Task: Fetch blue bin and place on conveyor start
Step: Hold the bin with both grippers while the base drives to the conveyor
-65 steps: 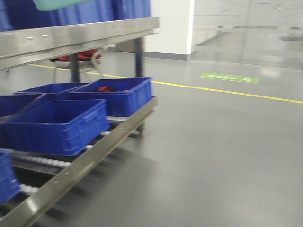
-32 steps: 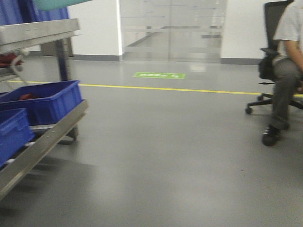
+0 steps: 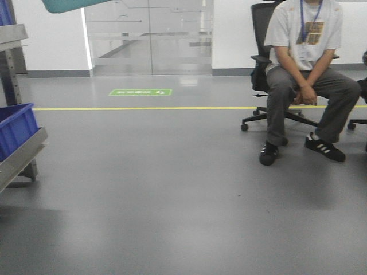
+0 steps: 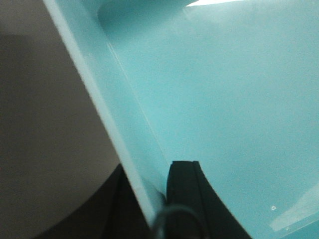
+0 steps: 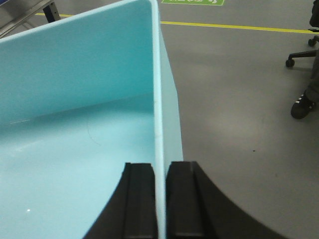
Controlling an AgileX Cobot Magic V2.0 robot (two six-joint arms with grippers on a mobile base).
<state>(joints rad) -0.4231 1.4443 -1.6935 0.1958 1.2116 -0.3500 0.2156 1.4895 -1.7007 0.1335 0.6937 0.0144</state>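
Up off the floor [image 3: 172,200], the blue bin [image 5: 75,124] hangs between my left gripper [image 4: 149,186] and right gripper [image 5: 160,172], each clamped on a wall, so fetching looks done, while I see no conveyor yet.

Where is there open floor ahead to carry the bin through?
Bare floor lies between the steel rack on the left and the seated person on the right, across the yellow line. The chair base and shoes crowd the right.
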